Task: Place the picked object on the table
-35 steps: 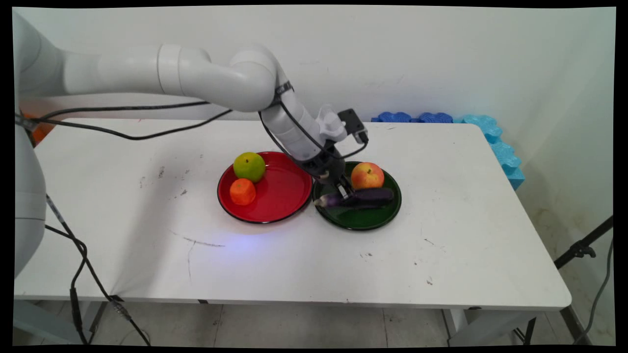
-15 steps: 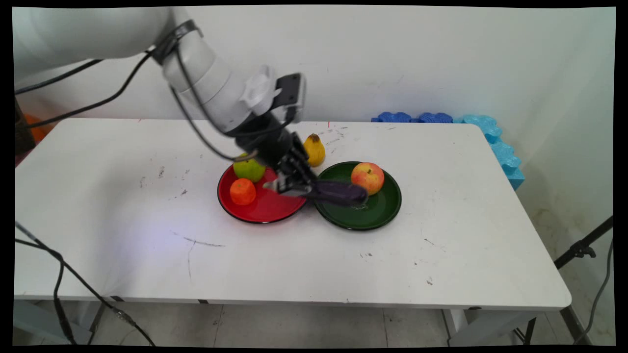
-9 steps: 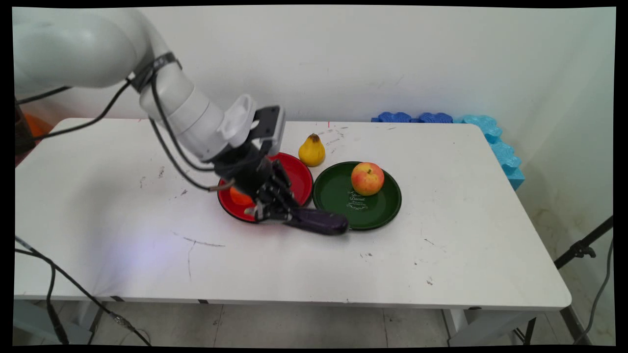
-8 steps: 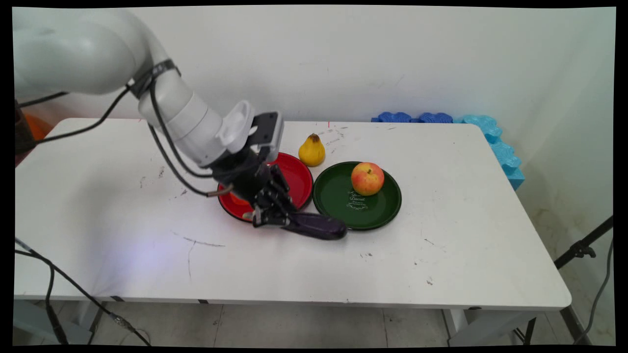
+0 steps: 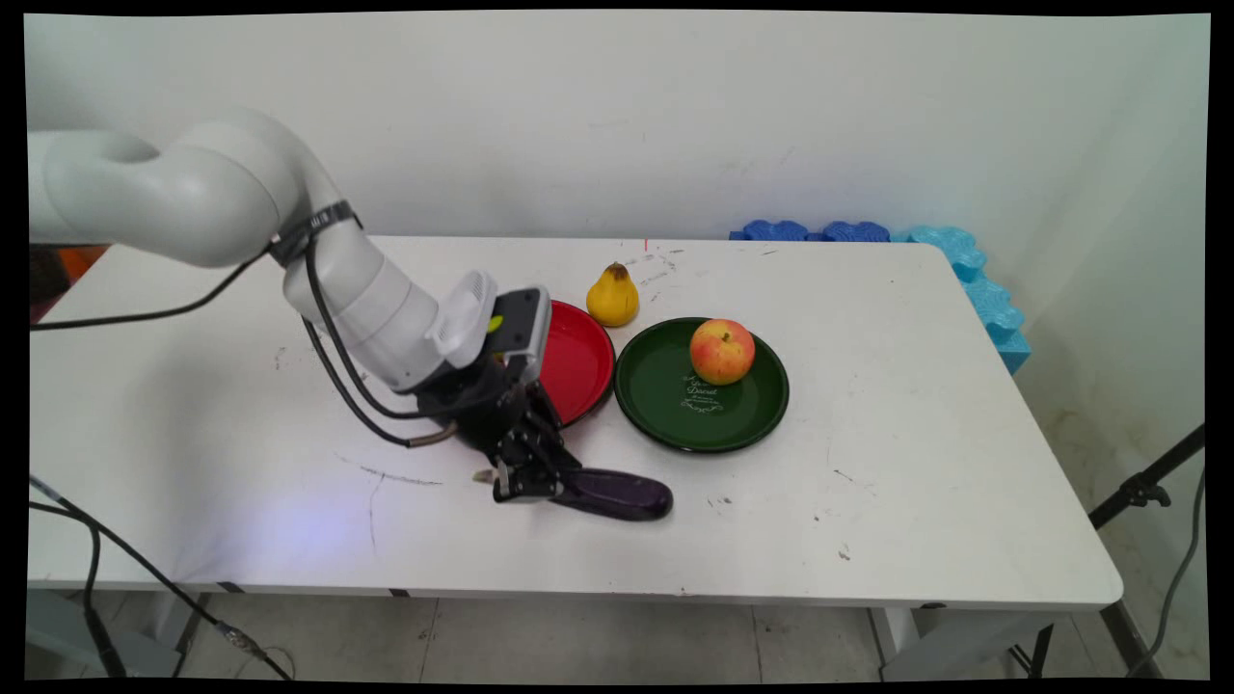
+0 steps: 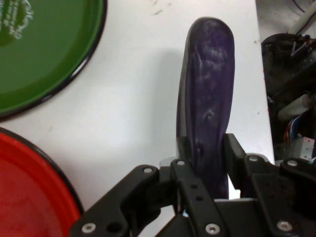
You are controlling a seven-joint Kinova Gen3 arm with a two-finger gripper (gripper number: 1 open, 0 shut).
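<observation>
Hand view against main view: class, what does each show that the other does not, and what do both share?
Only the hand view shows the gripper with a finger on each side of the eggplant. Only the main view shows the apple on the green plate, the pear and the white arm. Both show the eggplant, the green plate, the red plate and the table.

White table (image 5: 868, 501), scuffed. Directly on it: red plate (image 5: 578, 361) and green plate (image 5: 665, 405) side by side near centre, yellow pear (image 5: 613, 296) just behind them. Purple eggplant (image 5: 617, 493) low over near side; contact unclear.
</observation>
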